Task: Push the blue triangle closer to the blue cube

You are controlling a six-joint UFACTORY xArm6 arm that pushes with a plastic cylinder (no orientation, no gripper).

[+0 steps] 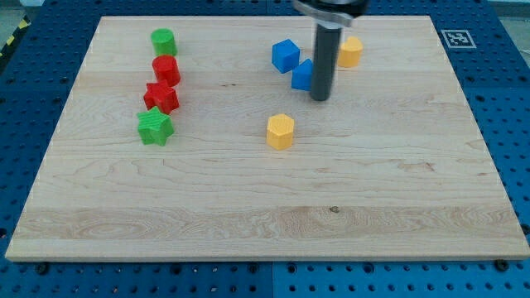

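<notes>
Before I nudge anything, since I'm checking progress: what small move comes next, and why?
Probably a short push toward the view's left. My tip sits against the right side of the blue triangle, and the blue cube lies just up-left of it, with a small gap left to close.

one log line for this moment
my tip touching blue triangle on its right | blue cube just upper-left, small gap | push unfinished

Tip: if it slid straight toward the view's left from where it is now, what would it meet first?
My tip would meet the blue triangle first; it already looks to be touching it. The blue cube lies just beyond, up-left, though depth is uncertain.
</notes>
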